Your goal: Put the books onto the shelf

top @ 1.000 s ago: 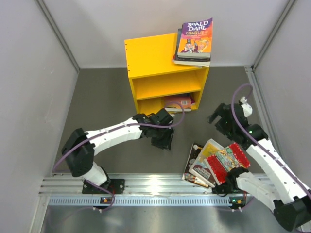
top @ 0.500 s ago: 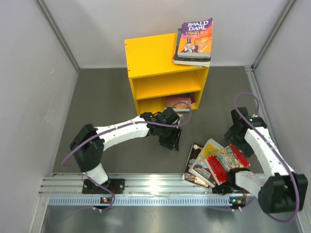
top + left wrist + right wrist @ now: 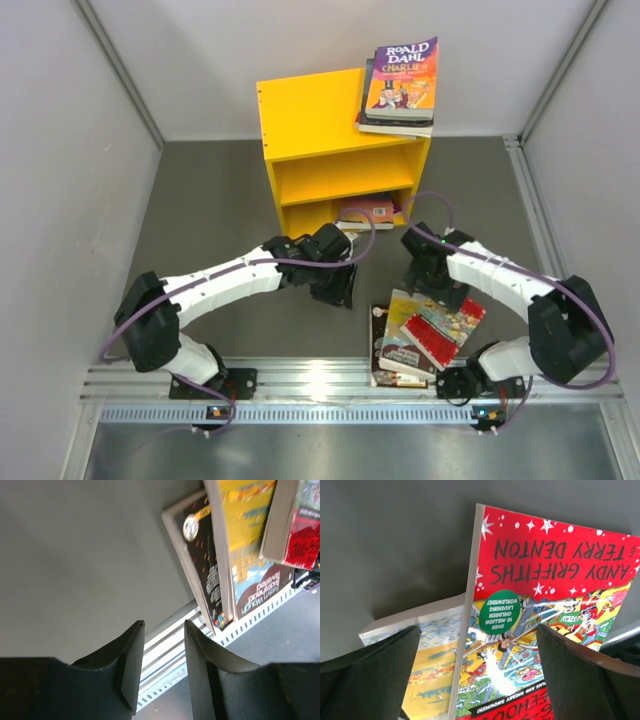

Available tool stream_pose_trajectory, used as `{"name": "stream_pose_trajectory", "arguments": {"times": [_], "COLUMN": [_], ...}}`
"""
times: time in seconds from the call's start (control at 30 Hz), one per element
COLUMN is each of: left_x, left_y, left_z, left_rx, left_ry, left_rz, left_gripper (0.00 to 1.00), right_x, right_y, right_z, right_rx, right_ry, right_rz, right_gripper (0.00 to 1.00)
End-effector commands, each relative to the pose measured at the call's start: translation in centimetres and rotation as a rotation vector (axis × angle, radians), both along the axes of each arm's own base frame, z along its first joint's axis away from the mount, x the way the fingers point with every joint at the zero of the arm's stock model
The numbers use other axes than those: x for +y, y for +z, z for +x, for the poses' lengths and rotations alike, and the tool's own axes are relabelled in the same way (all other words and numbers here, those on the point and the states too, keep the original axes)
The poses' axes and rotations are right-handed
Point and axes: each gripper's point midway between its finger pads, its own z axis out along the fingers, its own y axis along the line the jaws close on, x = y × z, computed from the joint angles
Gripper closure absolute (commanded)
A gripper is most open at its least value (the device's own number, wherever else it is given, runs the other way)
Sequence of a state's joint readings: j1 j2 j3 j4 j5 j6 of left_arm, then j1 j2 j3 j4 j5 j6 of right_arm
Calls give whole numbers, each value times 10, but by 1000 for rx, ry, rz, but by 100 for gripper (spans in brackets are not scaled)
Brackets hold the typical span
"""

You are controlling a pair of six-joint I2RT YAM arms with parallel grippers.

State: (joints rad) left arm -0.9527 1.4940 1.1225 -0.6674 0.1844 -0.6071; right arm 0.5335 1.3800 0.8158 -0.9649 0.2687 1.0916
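Note:
The yellow shelf (image 3: 312,120) stands at the back of the grey floor. A Roald Dahl book (image 3: 402,78) tops a small stack on its roof, and another book (image 3: 367,211) lies in the lower compartment. A loose pile of books (image 3: 400,350) lies on the floor: a red one (image 3: 555,565) on top, a yellow one (image 3: 432,655) under it and a black one (image 3: 205,565) at the bottom. My right gripper (image 3: 479,630) hangs wide open over the red book's far end (image 3: 428,285). Left of the pile, my left gripper (image 3: 340,288) is narrowly open and holds nothing (image 3: 164,625).
A slotted aluminium rail (image 3: 320,385) runs along the near edge, just in front of the pile. Grey walls close in on both sides and at the back. Purple cables loop off both wrists.
My right arm has swung in from the right side to above the pile's far end. The pile has shifted a little to the left. My left gripper has drifted slightly, still empty.

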Motion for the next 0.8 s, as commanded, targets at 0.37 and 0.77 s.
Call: {"name": "stream_pose_trajectory", "arguments": {"times": [0.37,0.77], "left_x": [20,-1], "left_y": [9,3], "left_z": [1,6], "left_rx": [-26,17], "left_ry": [76,65], "left_rz": [9,-23], "left_gripper": [57,58], "right_x": [222,143], "right_y": [42,42], "right_z": [16,8], "right_rx": [-87,-120], "right_ry": [285,382], "right_rz": [643,312], "right_gripper": [0,0]}}
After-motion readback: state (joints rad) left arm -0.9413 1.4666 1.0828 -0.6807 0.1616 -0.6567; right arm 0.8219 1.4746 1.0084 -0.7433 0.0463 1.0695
